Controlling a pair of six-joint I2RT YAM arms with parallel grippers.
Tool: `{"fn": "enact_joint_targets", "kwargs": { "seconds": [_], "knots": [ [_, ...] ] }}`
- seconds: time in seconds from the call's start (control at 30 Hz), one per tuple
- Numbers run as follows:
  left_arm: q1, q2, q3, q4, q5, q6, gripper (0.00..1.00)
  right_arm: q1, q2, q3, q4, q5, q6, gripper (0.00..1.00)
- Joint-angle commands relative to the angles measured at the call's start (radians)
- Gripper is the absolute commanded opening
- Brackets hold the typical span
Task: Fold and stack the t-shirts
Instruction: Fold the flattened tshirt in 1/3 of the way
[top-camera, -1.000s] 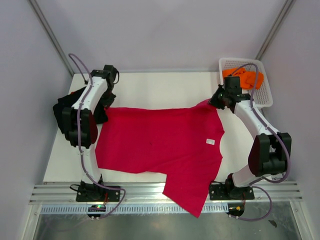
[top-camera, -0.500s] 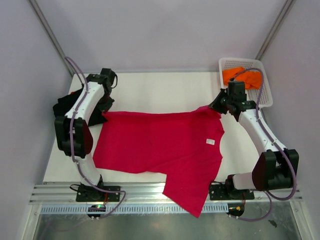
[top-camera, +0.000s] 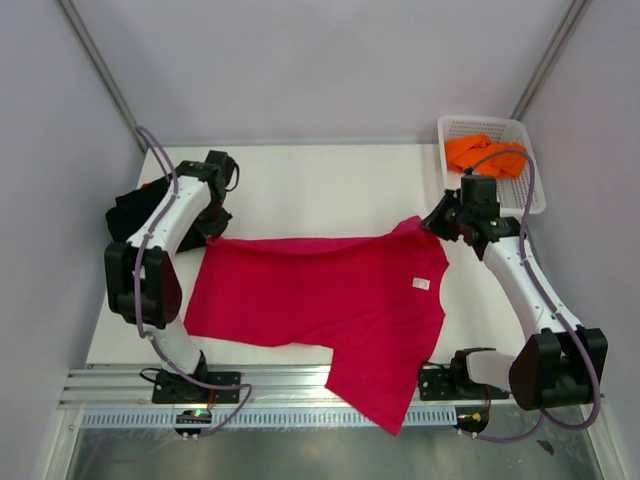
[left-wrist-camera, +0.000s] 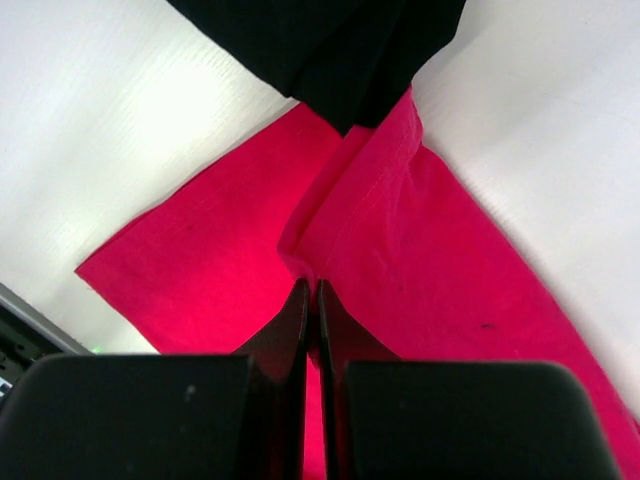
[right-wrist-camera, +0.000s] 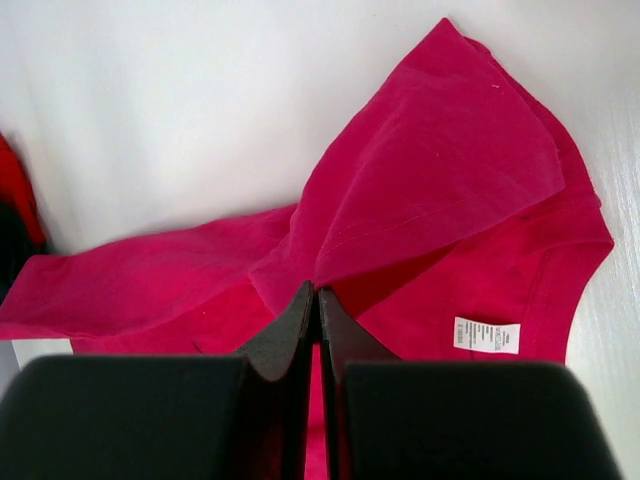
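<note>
As L gripper (left-wrist-camera: 312, 286) & R gripper (right-wrist-camera: 316, 289) pinch it, crimson tee (top-camera: 320, 290) lies spread

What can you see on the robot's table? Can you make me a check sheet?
Surface: white table, partly covered by cloth.
Job's things: crimson t-shirt spread out, one sleeve hanging over the near edge, white label showing; black t-shirt at the left edge; orange t-shirt in the basket.
Clutter: white mesh basket at the far right corner.
Grippers: left gripper shut on the crimson t-shirt's far left edge; right gripper shut on its far right edge.
Cables: purple cables run along both arms.
Surroundings: pale walls; metal rail along the near edge.
</note>
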Motion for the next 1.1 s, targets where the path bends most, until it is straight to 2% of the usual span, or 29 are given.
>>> {"fn": "enact_joint_targets", "kwargs": {
  "seconds": [0.0, 0.27, 0.67, 1.07],
  "knots": [
    [0.002, -0.073, -0.015, 0.006, 0.003, -0.024, 0.0, -0.004, -0.033, -0.006, -0.003, -0.008, -0.003, 0.06],
    [0.0, -0.12, -0.047, -0.01, -0.019, -0.055, 0.0, -0.004, -0.036, -0.023, -0.005, -0.023, 0.003, 0.07],
    [0.002, -0.044, -0.122, -0.01, -0.031, -0.073, 0.0, 0.001, -0.081, -0.169, 0.001, -0.054, 0.001, 0.07],
    [0.002, -0.064, -0.196, -0.028, -0.053, -0.101, 0.0, 0.004, -0.122, -0.228, -0.012, -0.065, 0.0, 0.06]
  ]
}}
